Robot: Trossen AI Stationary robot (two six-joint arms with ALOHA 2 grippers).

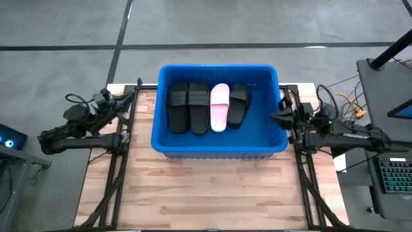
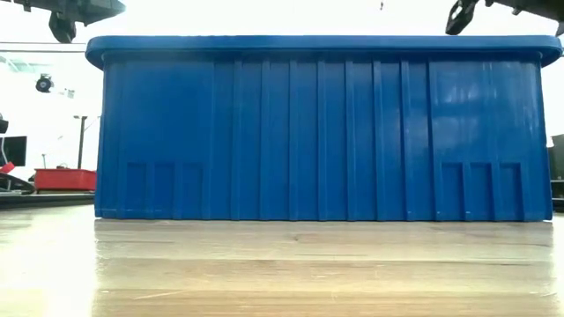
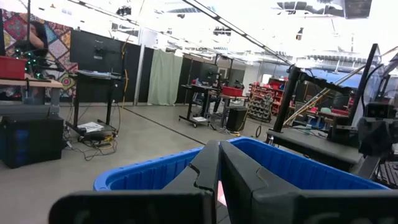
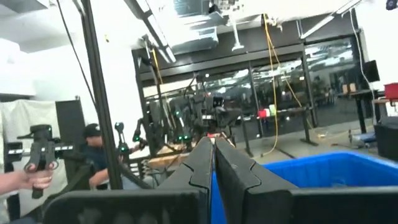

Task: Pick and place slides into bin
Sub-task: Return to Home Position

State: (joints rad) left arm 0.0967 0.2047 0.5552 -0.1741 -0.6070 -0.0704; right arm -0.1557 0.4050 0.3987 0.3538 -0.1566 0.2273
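Note:
The blue bin point(image 1: 164, 138) stands on the wooden table, filling the low view as a ribbed wall point(image 2: 317, 132). Inside it lie several slides side by side on the bin floor: black ones point(image 1: 178, 106), point(image 1: 199, 106), point(image 1: 239, 103) and a pale pink one point(image 1: 219, 106). My left gripper point(image 1: 123, 100) is shut and drawn back at the bin's left, outside it; its fingers point(image 3: 217, 171) point over the rim. My right gripper point(image 1: 277, 117) is shut at the bin's right rim, its fingers point(image 4: 211, 165) closed on nothing.
The bare wooden tabletop point(image 1: 212, 193) stretches in front of the bin. A desk with a keyboard point(image 1: 396, 177) stands beyond the table's right edge. A person holding a device point(image 4: 37, 162) shows in the room behind, seen in the right wrist view.

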